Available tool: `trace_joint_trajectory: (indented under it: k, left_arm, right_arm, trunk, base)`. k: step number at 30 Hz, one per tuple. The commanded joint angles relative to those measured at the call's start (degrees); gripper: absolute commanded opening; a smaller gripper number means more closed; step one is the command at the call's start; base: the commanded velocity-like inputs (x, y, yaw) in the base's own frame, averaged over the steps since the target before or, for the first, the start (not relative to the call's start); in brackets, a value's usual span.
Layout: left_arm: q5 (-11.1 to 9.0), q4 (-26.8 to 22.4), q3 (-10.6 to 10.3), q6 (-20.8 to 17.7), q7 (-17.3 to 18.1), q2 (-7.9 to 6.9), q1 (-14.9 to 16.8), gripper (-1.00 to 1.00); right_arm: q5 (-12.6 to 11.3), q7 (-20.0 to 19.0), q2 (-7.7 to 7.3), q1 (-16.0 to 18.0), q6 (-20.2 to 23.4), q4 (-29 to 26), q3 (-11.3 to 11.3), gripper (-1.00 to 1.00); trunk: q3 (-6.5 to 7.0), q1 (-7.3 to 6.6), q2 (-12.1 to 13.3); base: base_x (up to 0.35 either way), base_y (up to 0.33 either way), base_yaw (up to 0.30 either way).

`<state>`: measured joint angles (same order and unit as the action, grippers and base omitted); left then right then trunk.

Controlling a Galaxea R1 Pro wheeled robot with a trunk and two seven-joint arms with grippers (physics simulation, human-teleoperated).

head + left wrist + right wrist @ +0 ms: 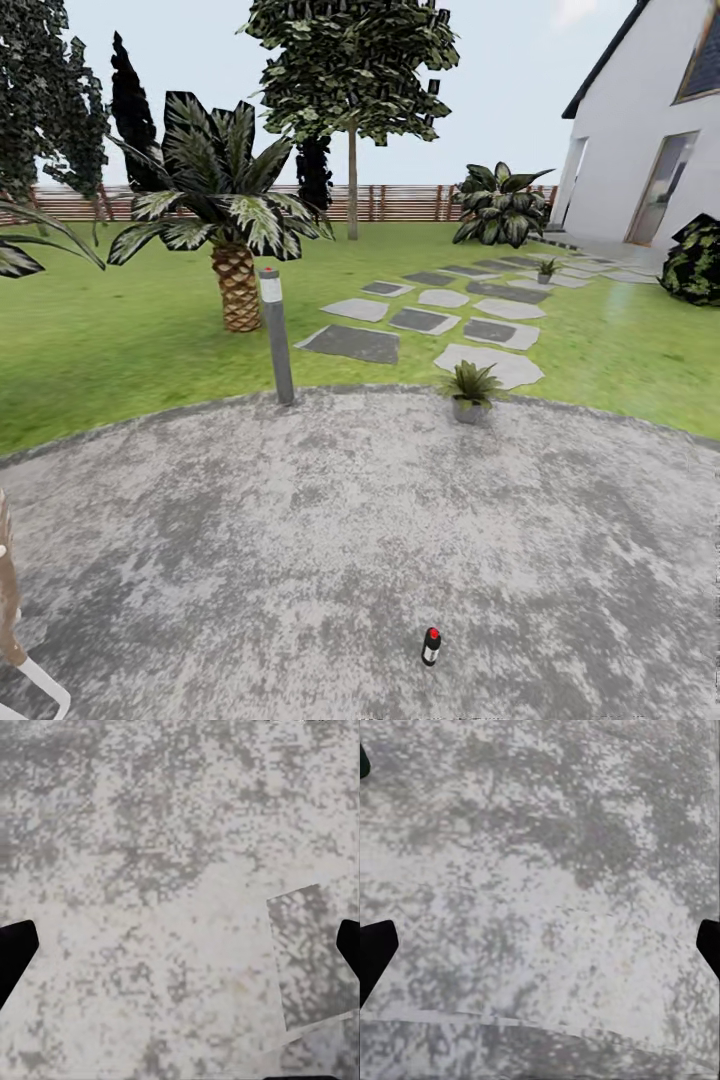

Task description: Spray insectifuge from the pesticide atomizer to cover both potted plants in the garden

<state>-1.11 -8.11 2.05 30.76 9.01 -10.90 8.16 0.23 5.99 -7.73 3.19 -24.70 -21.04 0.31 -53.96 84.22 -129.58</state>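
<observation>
The pesticide atomizer [431, 647] stands upright on the round grey paved patch [300, 540], near the bottom of the head view, dark with a red spot on top. One potted plant [470, 390] sits at the patch's far edge. The other potted plant [546, 268] stands farther off among the stepping stones. In the left wrist view my left gripper [180, 952] is open, its dark fingertips [15, 952] wide apart over bare paving. My right gripper [540, 952] is likewise open above paving, with nothing between its fingertips [375, 952].
A grey bollard lamp [276, 335] stands at the patch's far rim, with a palm [235, 260] behind it. Stepping stones [430, 320] lead to a white house [650, 150]. A large leafy bush [500, 205] and a slatted fence [400, 202] lie beyond.
</observation>
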Motion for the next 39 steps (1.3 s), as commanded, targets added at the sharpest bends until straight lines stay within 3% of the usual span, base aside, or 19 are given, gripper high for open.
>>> trace_joint_trajectory:
  k: [1,39]
  left_arm:
    - [-0.1,0.0,0.2,0.1,0.4,0.00,0.0,1.00]
    - [-0.1,0.0,0.2,0.1,0.4,0.00,0.0,1.00]
  right_arm:
    - [0.0,0.2,0.00,0.0,-0.2,0.0,0.0,1.00]
    - [0.0,0.2,0.00,0.0,-0.2,0.0,0.0,1.00]
  trunk:
    - [-0.05,-0.01,0.0]
    - [-0.05,-0.01,0.0]
  base:
    - [-0.021,0.139,-0.283]
    - [-0.001,0.005,-0.283]
